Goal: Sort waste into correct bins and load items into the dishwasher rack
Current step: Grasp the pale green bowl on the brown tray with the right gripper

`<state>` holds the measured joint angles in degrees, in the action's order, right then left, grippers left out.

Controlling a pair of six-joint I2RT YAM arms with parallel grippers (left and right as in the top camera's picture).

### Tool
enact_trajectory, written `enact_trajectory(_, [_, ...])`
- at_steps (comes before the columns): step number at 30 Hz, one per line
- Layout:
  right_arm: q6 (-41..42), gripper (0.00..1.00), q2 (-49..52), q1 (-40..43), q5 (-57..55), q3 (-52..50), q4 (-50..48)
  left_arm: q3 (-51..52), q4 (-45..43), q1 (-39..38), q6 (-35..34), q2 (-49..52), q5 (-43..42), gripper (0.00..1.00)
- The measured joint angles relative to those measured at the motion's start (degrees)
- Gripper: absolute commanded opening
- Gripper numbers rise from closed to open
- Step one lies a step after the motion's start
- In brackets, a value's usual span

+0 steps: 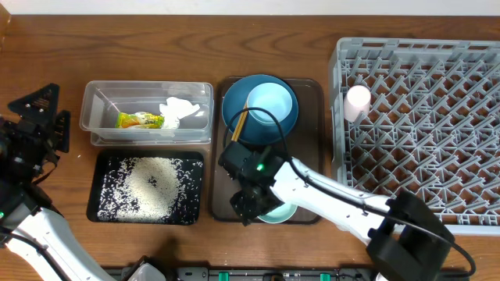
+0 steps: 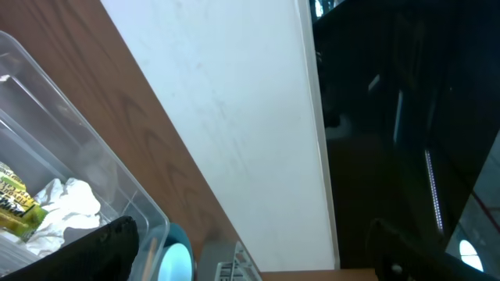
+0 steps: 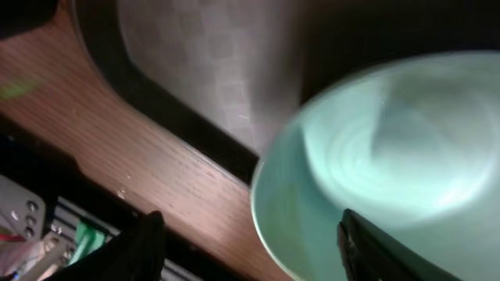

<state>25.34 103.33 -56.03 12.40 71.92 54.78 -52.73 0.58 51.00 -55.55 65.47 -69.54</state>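
One cup (image 1: 358,101) is in the rack (image 1: 422,140), waste (image 1: 168,115) binned; we have plate (image 1: 228,109), chopsticks (image 1: 242,121) and blue bowl (image 1: 269,105) left on the tray (image 1: 316,140), right fingers (image 3: 141,242) open astride the mint bowl (image 3: 375,156) there, left fingers (image 2: 101,242) open, empty.
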Motion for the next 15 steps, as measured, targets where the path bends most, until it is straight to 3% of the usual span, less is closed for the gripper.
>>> enact_trajectory(6, [0.09, 0.53, -0.02, -1.29, -0.87, -5.05, -6.91, 0.0, 0.0, 0.0, -0.02, 0.0, -0.42, 0.95])
enact_trajectory(10, [0.15, 0.32, -0.02, -1.51, -1.27, -6.49, -7.15, 0.0, 0.0, 0.0, -0.02, 0.0, -0.61, 0.95])
enact_trajectory(14, [-0.04, 0.04, -0.02, -1.51, -1.53, -6.49, -7.5, 0.0, 0.0, 0.0, -0.02, 0.0, -0.61, 0.95])
enact_trajectory(15, [0.15, 0.01, -0.04, -1.49, -1.99, -6.49, -7.41, 0.0, 0.0, 0.0, -0.02, 0.0, -0.61, 0.95])
